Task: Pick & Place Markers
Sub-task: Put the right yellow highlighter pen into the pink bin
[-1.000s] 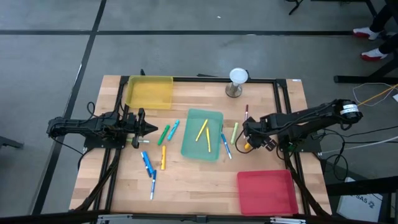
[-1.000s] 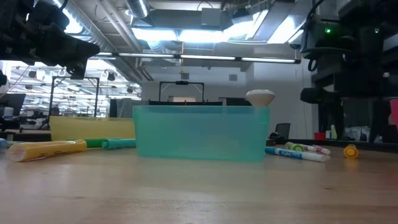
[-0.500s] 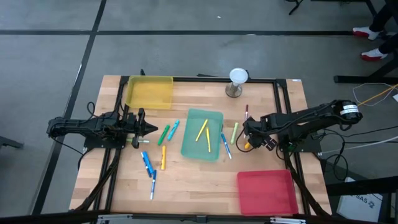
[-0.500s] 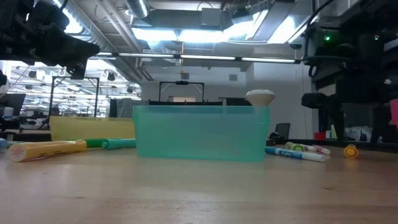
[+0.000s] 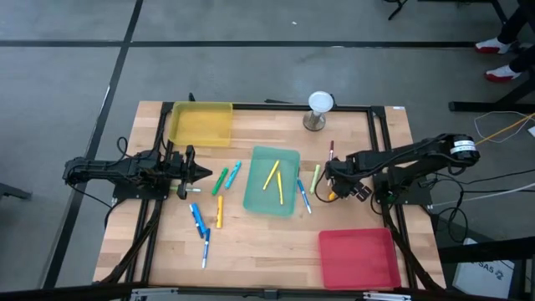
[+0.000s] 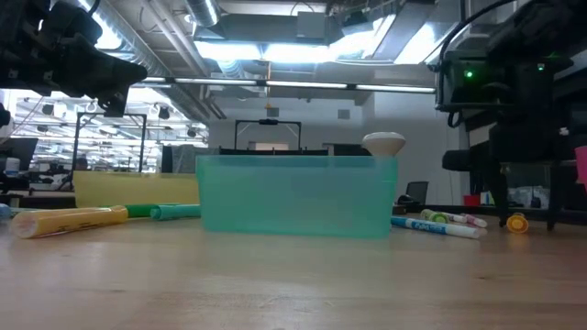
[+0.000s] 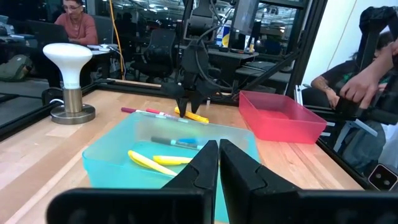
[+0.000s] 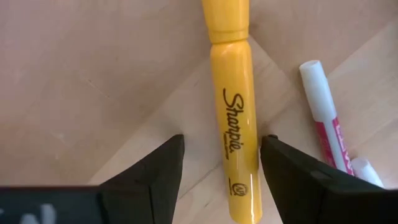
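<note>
An orange-yellow marker (image 8: 236, 118) lies flat on the wood near the table's right side (image 5: 332, 197). My right gripper (image 8: 221, 140) is open and points down over it (image 5: 332, 191), one finger on either side, with a gap showing at each. In the low view its fingers (image 6: 503, 197) reach down to the table beside the marker's end (image 6: 518, 222). My left gripper (image 5: 205, 173) is shut and hovers left of the teal tray (image 5: 257, 201), which holds two yellow markers (image 5: 272, 174). Other markers lie flat on both sides of the tray.
A pink-and-white marker (image 8: 326, 118) lies close beside the orange-yellow one. Green (image 5: 315, 178) and blue (image 5: 303, 194) markers lie right of the teal tray. A yellow tray (image 5: 201, 123), a red tray (image 5: 359, 257) and a white mushroom-shaped stand (image 5: 320, 109) sit near the edges. People show beyond the table.
My right gripper has come down toward the orange-yellow marker; in the low view its fingers now reach the tabletop where they hung higher before. Nothing on the table has moved.
</note>
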